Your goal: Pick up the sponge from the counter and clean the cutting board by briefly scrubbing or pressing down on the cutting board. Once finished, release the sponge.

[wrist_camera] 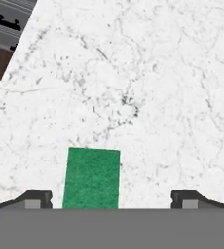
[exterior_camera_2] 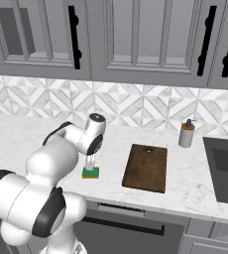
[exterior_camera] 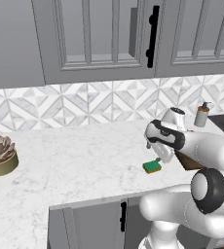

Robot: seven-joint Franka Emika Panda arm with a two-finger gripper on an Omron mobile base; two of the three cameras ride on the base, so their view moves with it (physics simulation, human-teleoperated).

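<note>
Sponge (wrist_camera: 91, 178) between spread pincer (wrist_camera: 112, 198) tips, seemingly untouched.

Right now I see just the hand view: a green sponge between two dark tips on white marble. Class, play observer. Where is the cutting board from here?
Observer: The cutting board lies on the counter, apart from the sponge, toward the sink side.
Operator: Is anything on the board?
Observer: No, its top is bare; a soap bottle stands behind it by the backsplash.
Operator: Is the tool touching the sponge?
Observer: The tool is directly above the sponge, open, with fingers straddling it; contact cannot be told.
</note>
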